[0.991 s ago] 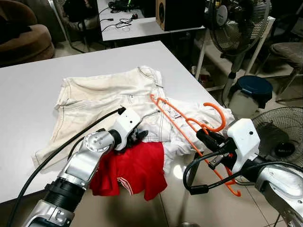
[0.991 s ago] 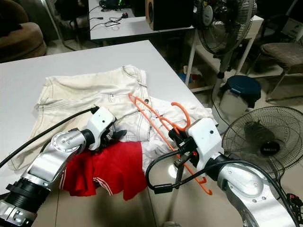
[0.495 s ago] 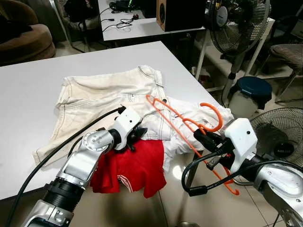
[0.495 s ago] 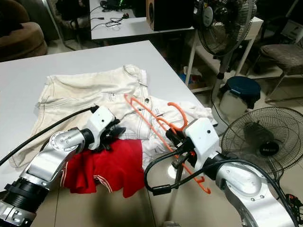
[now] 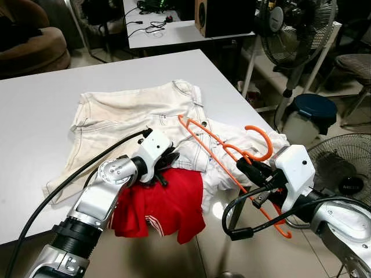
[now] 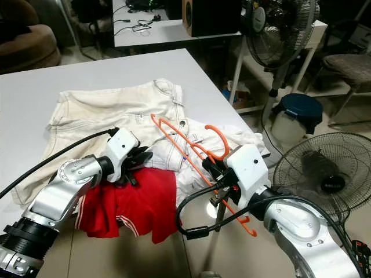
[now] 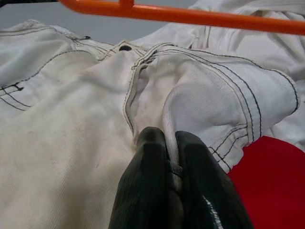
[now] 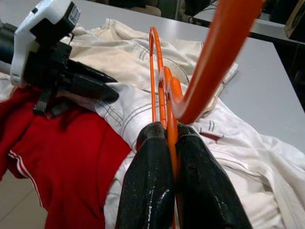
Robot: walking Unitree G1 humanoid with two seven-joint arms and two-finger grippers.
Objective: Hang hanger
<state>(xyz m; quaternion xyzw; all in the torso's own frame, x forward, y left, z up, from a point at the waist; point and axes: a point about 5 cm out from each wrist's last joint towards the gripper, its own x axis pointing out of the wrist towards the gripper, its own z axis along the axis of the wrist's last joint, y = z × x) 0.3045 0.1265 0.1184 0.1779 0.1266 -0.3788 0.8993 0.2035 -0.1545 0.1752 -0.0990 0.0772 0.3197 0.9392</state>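
Observation:
An orange plastic hanger (image 5: 215, 141) slants over the clothes at the table's right edge, and my right gripper (image 5: 248, 168) is shut on its upper part near the hook (image 8: 214, 52). Its far tip reaches over the cream shorts (image 5: 127, 113), which lie spread on the white table (image 5: 35, 104). My left gripper (image 5: 170, 158) is shut on a stitched edge of the cream shorts (image 7: 209, 90), just left of the hanger. A red garment (image 5: 162, 200) lies under that gripper and hangs off the table's front edge. A white garment (image 5: 264, 147) lies under the hanger.
To the right, past the table's edge, are a standing fan (image 5: 293, 32), a floor fan (image 5: 348, 171) and a blue-lidded bucket (image 5: 313, 110). A second table (image 5: 168, 32) with cables and a speaker stands behind. A brown sofa (image 5: 32, 49) is at the far left.
My right gripper has carried the hanger a little to the left, toward the cream shorts. My left gripper has stayed in place, still holding the shorts' edge.

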